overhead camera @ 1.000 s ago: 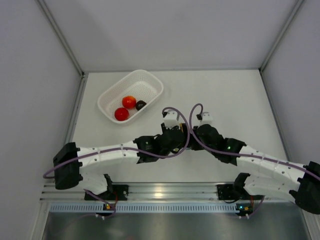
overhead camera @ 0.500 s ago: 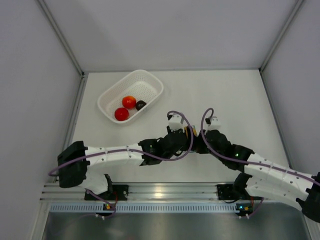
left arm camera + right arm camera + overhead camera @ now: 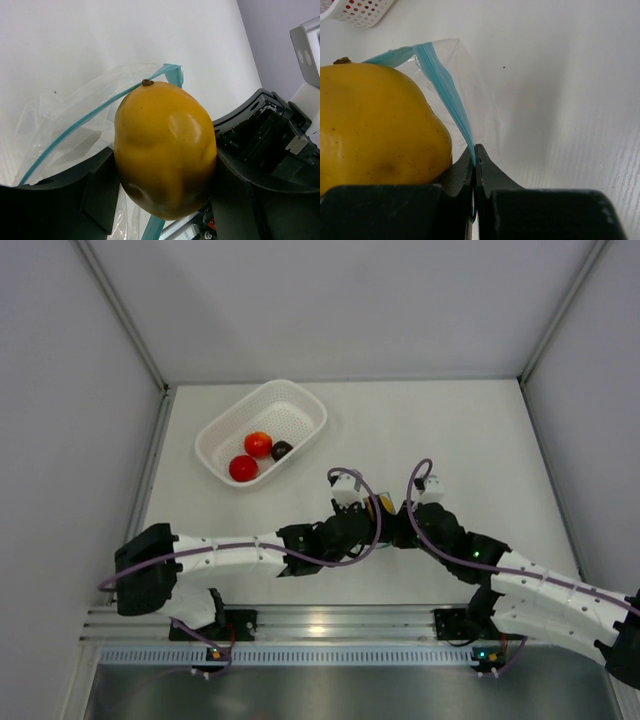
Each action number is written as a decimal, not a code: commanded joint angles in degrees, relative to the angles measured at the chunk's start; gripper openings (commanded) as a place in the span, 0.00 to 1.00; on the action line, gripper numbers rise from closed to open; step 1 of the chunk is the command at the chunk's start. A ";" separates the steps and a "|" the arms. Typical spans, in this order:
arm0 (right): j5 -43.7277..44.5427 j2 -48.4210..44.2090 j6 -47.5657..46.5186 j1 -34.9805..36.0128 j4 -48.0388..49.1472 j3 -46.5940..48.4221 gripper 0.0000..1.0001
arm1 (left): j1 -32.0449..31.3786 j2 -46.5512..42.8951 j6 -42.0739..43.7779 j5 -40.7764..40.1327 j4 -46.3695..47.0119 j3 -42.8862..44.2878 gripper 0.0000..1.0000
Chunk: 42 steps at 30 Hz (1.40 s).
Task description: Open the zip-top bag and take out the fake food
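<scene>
Moved since a second ago: both wrists have slid together a little to the right and toward the bases, and are still joined mid-bench; nothing in the basket has shifted.
Left end effector (image 3: 161,170): closed on the yellow-orange piece (image 3: 165,150), dark fingers (image 3: 102,187) pressed to its flanks, stem end pointing away from the wrist.
Right end effector (image 3: 475,155): jaws pinched tight on the blue zip strip (image 3: 442,85) of the zip-top bag (image 3: 472,75), just beside the yellow piece.
Bag: mouth looks open; clear film hangs slack behind and under the piece. I cannot tell whether the piece is fully clear of the film.
Other fake food: tomato (image 3: 258,444), red ball (image 3: 243,468) and dark piece (image 3: 282,450) lie in the white basket (image 3: 292,405), well apart from the arms.
Step in hand (judgement): drawing out the last piece while the right side anchors the bag.
Next move calls for: left opening briefly and closing again with the right holding firm, then a carry toward the basket; the film may cling and drag along.
Bench (image 3: 450,430): matt white, plain.
Room: pale panels (image 3: 350,300) wall in three sides; even light, soft shadows.
</scene>
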 commanded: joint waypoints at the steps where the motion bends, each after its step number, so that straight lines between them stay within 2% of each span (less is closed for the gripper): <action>1: -6.51 0.30 -2.61 2.64 8.72 2.99 0.00 | 0.02 -2.63 -3.50 2.66 14.02 0.29 0.24; 5: -1.23 1.18 -4.45 1.68 7.05 2.73 0.00 | 0.02 -6.42 -5.52 7.15 13.93 -1.73 0.27; 7: 0.00 1.36 -5.51 0.36 5.56 3.25 0.00 | 0.03 -9.04 -6.58 8.12 13.93 -4.27 0.39; 8: 1.14 1.36 -5.95 0.01 4.59 4.38 0.00 | 0.02 -9.84 -6.49 7.95 13.93 -5.33 0.40; 13: -1.82 1.35 -7.71 -0.44 2.65 7.29 0.00 | 0.02 -13.63 -3.42 5.49 13.93 -10.78 0.47; 15: -2.89 1.88 -7.71 -0.44 2.65 7.82 0.00 | 0.11 -13.46 -1.93 5.49 13.93 -10.53 0.47; 16: -3.50 2.14 -7.71 -0.35 2.73 8.08 0.00 | 0.11 -12.76 -1.31 5.67 13.93 -10.17 0.53; 18: -5.26 2.94 -7.62 -0.35 2.74 8.35 0.00 | 0.11 -11.44 -0.25 6.10 13.93 -9.38 0.57; 19: -6.31 3.20 -7.54 -0.35 2.82 8.35 0.00 | 0.11 -10.91 0.01 6.11 13.93 -9.12 0.63; 23: -7.90 3.11 -7.36 0.27 3.09 8.35 0.00 | 0.29 -7.66 1.15 7.86 14.11 -7.28 0.75; 29: -8.95 1.97 -7.97 0.44 3.61 8.00 0.00 | 0.38 -3.26 1.69 11.56 14.19 -5.34 0.86; 32: -9.22 1.97 -7.62 0.44 4.05 7.39 0.00 | 0.38 -2.38 1.07 11.56 14.28 -5.43 0.76; 33: -9.05 2.06 -7.54 0.44 3.79 7.30 0.00 | 0.46 -2.21 0.98 11.56 14.20 -5.51 0.59; 36: -7.56 2.85 -6.48 0.44 2.65 7.56 0.00 | 0.55 -2.20 0.01 11.64 14.19 -5.78 0.47; 37: -6.86 2.94 -6.31 0.44 2.21 7.47 0.00 | 0.55 -2.21 0.19 11.64 14.19 -5.78 0.39; 40: -5.27 4.25 -6.39 0.35 0.81 7.91 0.00 | 0.55 -2.99 0.98 11.56 14.11 -5.95 0.35; 42: -3.52 6.00 -6.92 0.35 -0.85 8.35 0.00 | 0.55 -4.13 1.51 11.29 14.11 -6.22 0.36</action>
